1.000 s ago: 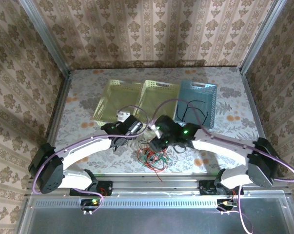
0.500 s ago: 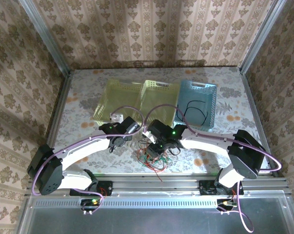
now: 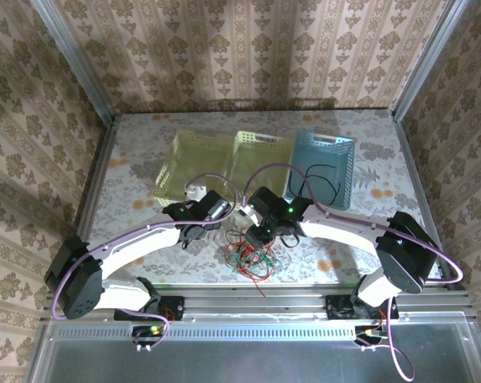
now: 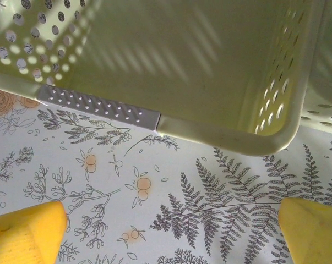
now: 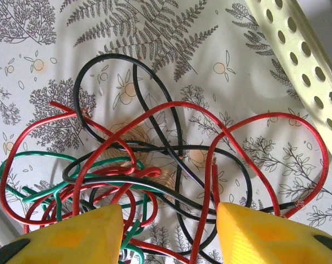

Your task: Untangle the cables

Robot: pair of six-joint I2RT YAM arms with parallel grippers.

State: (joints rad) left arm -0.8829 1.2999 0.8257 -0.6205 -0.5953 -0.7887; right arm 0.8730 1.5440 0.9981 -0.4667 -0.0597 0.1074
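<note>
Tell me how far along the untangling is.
Done: one black cable lies in the blue basket. In hand: nothing; the right gripper is closing over the tangle, the left gripper open near a yellow basket. Left: the whole tangle of red, green and black.

Two yellow baskets (image 3: 188, 163), one blue basket (image 3: 344, 171), two arms (image 3: 136, 239) — and one tangle of cables (image 3: 248, 257)

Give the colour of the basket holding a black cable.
Light blue; the basket and its black cable show best in the top external view.
</note>
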